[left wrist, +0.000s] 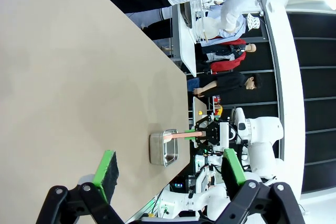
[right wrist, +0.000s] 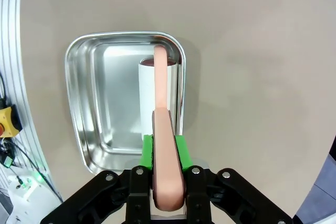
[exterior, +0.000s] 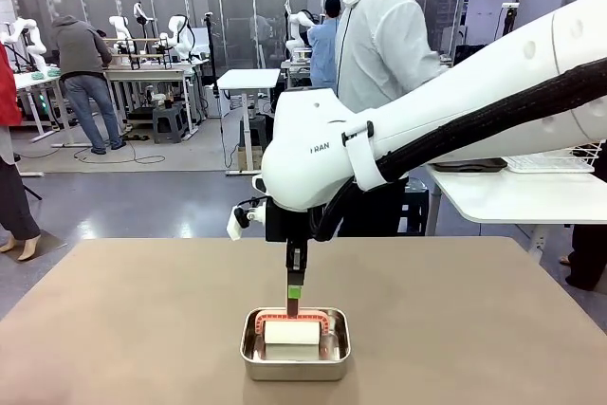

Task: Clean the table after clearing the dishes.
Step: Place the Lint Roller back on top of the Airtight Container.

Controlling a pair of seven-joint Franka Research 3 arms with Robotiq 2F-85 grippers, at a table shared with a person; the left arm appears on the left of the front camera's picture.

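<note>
The right claw (right wrist: 168, 153) points straight down, its green pads pressed against the pink handle (right wrist: 161, 114) of a lint roller, pinching it near the top. The handle runs down to a white roll (exterior: 291, 333) resting inside a shiny steel pan (exterior: 295, 361), which sits on the worktop (exterior: 123, 310) near the robot's edge. The left claw (left wrist: 167, 167) hangs off to the side above the worktop with its fingers spread wide and nothing between them.

What could go wrong: the handle is long and thin and gripped only at its end, so it may twist or slip between the pads as the roll is set down. The sticky roll could also catch on the pan wall while being set down, tipping the pan or dragging it along.

The worktop is a plain, matte taupe-brown surface. No plates or trays other than the steel pan are on it, and no crumbs or stains can be made out.
</note>
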